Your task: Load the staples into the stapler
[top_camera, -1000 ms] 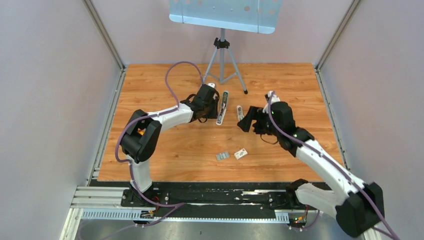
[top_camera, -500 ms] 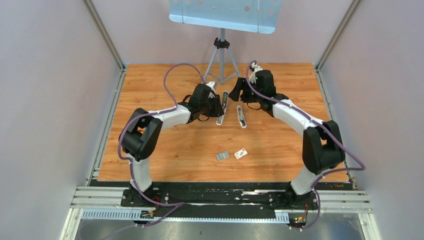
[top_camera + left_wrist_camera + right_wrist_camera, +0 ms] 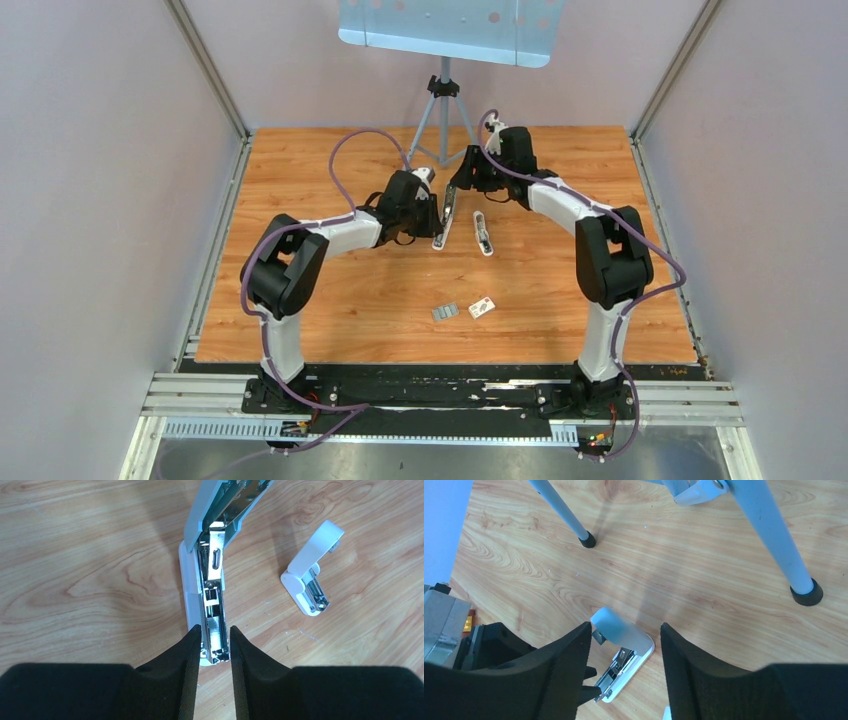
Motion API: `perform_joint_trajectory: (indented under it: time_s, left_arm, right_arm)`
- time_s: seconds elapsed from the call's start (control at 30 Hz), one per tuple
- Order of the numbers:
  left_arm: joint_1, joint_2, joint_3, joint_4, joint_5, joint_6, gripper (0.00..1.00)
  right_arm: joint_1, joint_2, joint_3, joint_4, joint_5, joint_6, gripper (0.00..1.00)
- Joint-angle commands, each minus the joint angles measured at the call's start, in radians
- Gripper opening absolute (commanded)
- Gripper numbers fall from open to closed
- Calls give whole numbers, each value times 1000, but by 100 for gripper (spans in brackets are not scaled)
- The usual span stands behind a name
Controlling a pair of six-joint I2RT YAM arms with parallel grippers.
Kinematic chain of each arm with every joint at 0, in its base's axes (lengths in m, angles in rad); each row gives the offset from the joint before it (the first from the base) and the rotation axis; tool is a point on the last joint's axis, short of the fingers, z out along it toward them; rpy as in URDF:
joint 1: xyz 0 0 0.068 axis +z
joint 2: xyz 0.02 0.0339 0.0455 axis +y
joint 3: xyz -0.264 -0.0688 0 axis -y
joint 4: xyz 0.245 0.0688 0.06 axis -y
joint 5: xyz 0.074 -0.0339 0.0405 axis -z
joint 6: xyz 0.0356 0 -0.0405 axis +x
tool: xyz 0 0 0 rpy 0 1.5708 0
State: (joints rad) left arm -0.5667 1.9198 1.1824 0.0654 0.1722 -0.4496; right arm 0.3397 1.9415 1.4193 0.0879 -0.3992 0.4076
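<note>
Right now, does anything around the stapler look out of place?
Yes. A white piece lies loose on the table right of the opened stapler, apart from it. The staples sit untouched, nearer the bases.

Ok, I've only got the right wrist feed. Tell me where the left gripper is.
Observer: The left gripper straddles the near end of the stapler, with its fingers close on either side of the open metal channel.
Operator: Find me the staples.
Observer: The staples lie on the wood nearer the arm bases, with neither gripper near them, beside a small white carton.
Operator: Report anything else near the stapler.
Observer: A separate white piece lies just to the right of it in the left wrist view, not touching it.
</note>
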Motion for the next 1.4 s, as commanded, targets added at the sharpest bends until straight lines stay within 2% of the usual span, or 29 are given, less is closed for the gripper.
perform_joint_trajectory:
  time_s: [0.0,0.13,0.57,0.73,1.0,1.13,1.37]
  left_arm:
    - [5,34,-18,-3,-4,26,29]
    - [7,48,-20,0,-3,34,25]
    - [5,84,-26,10,-35,40,22]
    - [5,87,-28,13,-50,22,22]
    - [7,90,-16,4,-63,2,22]
    - [11,74,-16,2,-53,-18,24]
    - [18,32,-38,2,-40,-52,25]
  right_arm:
    - [-21,50,52,2,-73,-27,53]
    - [-25,71,62,0,-120,-36,44]
    - [-22,35,39,-35,-302,-123,38]
    - [-12,-7,-6,-62,-321,-148,46]
    - [-1,-43,-77,-78,-307,-144,50]
    - [10,-67,-100,-83,-304,-143,59]
    - [16,-119,-151,-83,-302,-115,60]
